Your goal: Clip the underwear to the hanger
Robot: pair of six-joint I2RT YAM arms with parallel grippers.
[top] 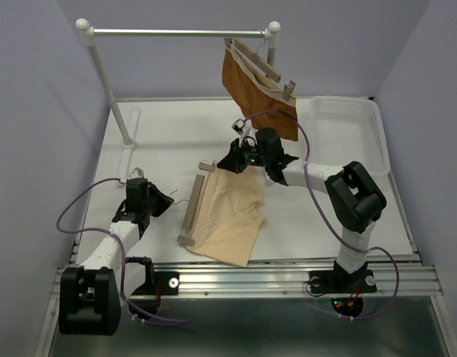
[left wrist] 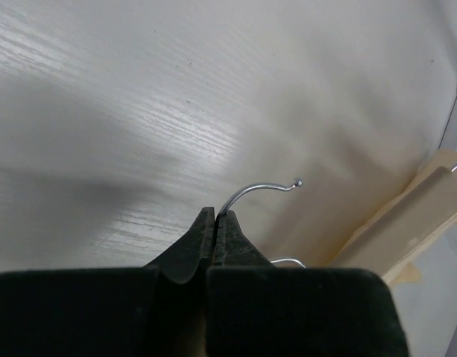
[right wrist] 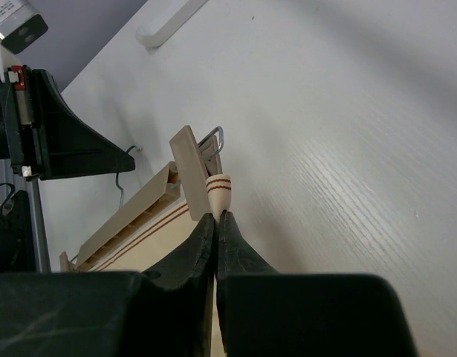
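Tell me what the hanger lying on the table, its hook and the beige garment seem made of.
The pale bar hanger looks like unpainted light wood, matte and square-edged. Its thin curved hook seems polished metal wire, judging by its gleam. The beige underwear is soft matte cloth lying in folds; fibre unclear.

Bright, even light; glare sheens the white table (left wrist: 176, 126), soft shadow at its left, the left hand (left wrist: 215, 217) blurred.

Grey walls (top: 35, 111), wht table (top: 169, 141).
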